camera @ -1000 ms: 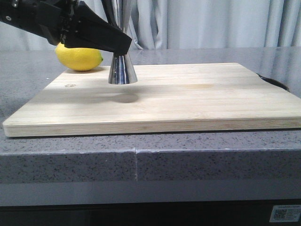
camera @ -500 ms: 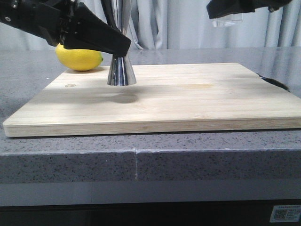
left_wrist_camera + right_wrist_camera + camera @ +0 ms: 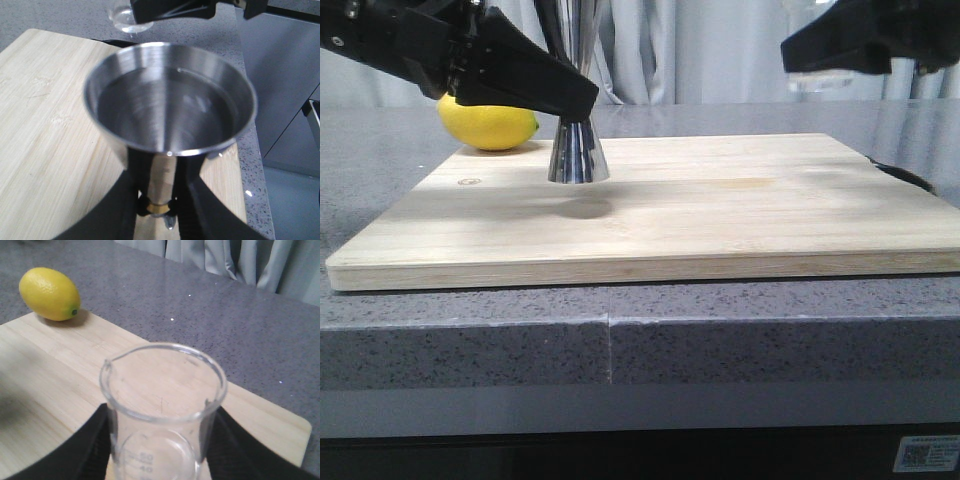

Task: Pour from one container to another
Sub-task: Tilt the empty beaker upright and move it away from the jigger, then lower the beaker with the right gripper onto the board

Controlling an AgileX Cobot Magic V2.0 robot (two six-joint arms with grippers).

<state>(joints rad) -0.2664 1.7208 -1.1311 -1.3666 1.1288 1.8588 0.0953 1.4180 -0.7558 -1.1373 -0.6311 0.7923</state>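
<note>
Over the pale wooden board [image 3: 720, 200], my left gripper [image 3: 156, 207] pinches the shiny steel hourglass jigger [image 3: 579, 150] upright at its gold waist; further right, my right gripper [image 3: 157, 440] clamps the small clear glass beaker [image 3: 162, 405] upright, raised.

The beaker [image 3: 162, 412] bears printed marks "50" and "40" (both faint).

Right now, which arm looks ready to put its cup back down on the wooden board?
The right arm: its gripper is lowering the apparently empty glass beaker toward the cutting board. The left gripper grips the jigger, which is held still above the board.
</note>
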